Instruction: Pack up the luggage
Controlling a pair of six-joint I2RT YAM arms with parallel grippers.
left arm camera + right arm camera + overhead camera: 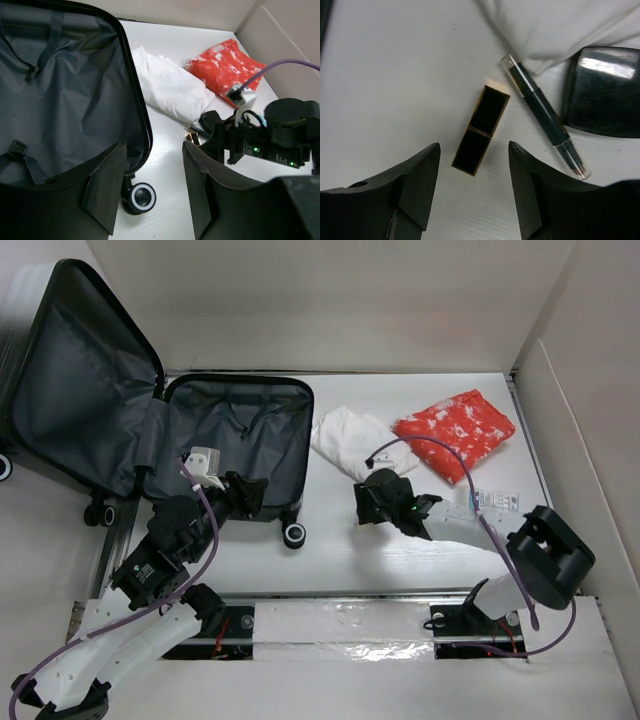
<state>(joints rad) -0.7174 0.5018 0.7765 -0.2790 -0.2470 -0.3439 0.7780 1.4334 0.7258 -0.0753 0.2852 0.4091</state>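
Observation:
The luggage (235,430) lies open at the left, its dark grey lining (65,100) bare and its lid (85,370) leaning back. My left gripper (152,175) is open and holds nothing. It hovers over the suitcase's front right corner, above a black caster wheel (141,196). My right gripper (475,150) is also open. It sits just above a black lipstick with gold trim (481,131) that lies on the table between its fingers, untouched. Beside the lipstick lie a dark green cosmetic stick (545,117) and a dark square compact (602,92).
A folded white garment (350,440) and a red patterned garment (455,430) lie to the right of the suitcase. A small clear packet (495,502) sits near the right arm. White walls box in the table at the back and right.

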